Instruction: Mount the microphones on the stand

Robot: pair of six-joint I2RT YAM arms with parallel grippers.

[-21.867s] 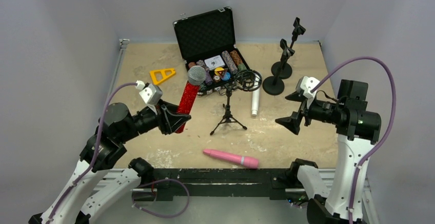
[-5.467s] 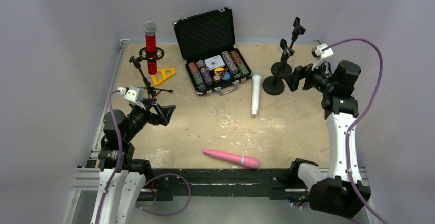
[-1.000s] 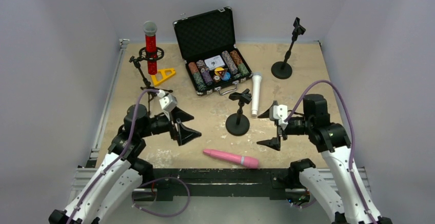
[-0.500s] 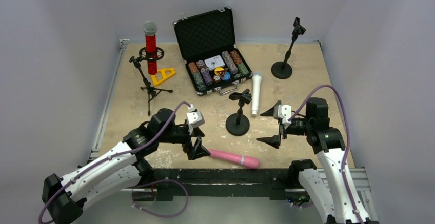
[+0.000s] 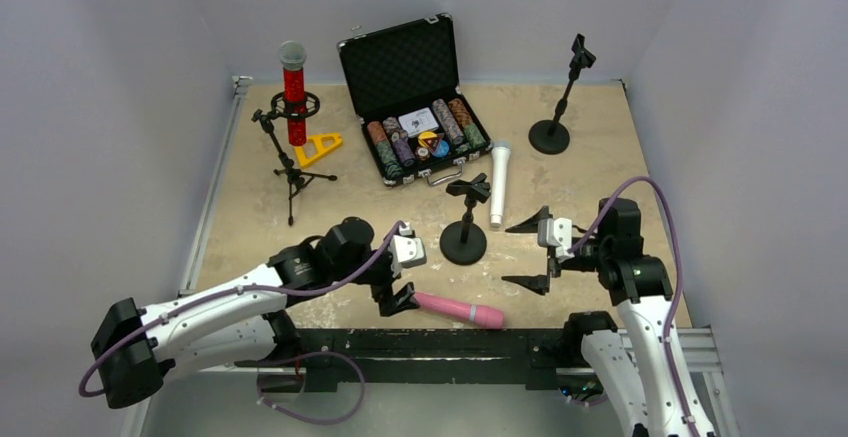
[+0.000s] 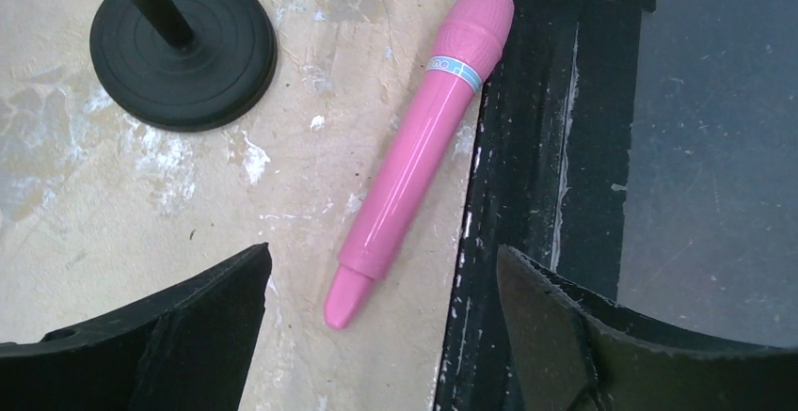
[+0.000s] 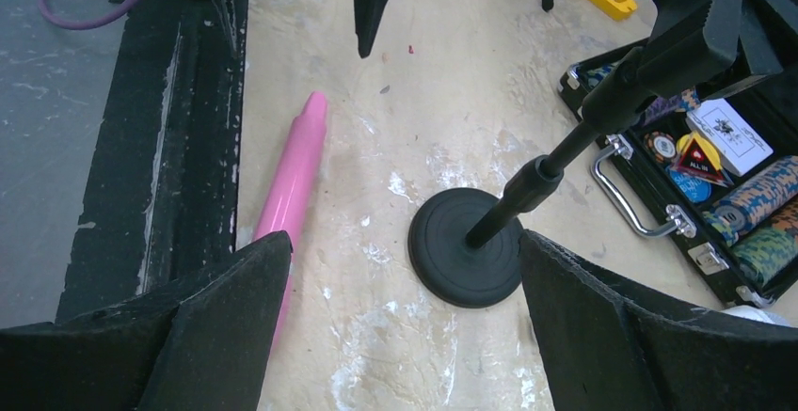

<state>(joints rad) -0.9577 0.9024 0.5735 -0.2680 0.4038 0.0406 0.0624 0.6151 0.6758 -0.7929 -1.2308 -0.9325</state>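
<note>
Where pink microphone [image 5: 460, 309] lies, stand [image 5: 463, 246] beside, case [image 5: 400, 65] beyond

I count three microphones: the red microphone [image 5: 293, 92], the pink microphone [image 5: 455, 308] and the white microphone [image 5: 497, 185]. Stands are also three: one tripod stand [image 5: 290, 167], the near round-base stand [image 5: 463, 244] and the far round-base stand [image 5: 549, 138]. There is one open case [image 5: 400, 62] and one yellow triangle [image 5: 333, 141].

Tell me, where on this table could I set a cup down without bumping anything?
Two bare patches: the right side, between the far stand and the right arm, and the left, between the tripod stand and the left arm. The middle is crowded: case, white microphone, round-base stand, pink microphone.
</note>
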